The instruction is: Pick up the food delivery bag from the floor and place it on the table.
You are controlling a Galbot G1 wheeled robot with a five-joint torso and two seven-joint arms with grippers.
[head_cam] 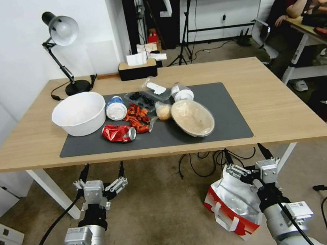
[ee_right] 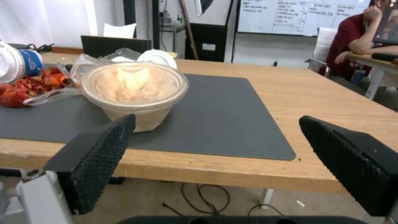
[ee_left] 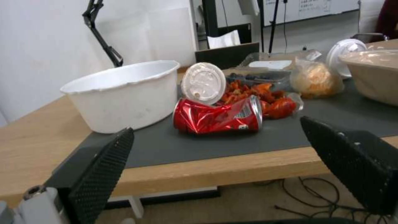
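I hold the right gripper (head_cam: 245,153) spread and empty at lower right of the head view; the left gripper (head_cam: 102,171) is likewise released. The food delivery bag (head_cam: 233,205) sits on the floor directly beneath, below the table (head_cam: 279,96). Risk: its thin foil rim may crumple and slip from a shallow pinch.

Two silver-and-black arms of a wheeled robot, each ending in a two-fingered claw.

The left claw (head_cam: 102,171) and right claw (head_cam: 245,153) share one build: slim black fingers (ee_left: 108,165) faced with cross-hatched, knurled pads, hinged on pale grey metal brackets with small screws. Behind each sits a black cylindrical wrist, then a brushed-silver joint housing carrying a small white box; the right one bears a dark square code marking. A thick black cable loops along the outer side of the left arm, a thinner one down the right.
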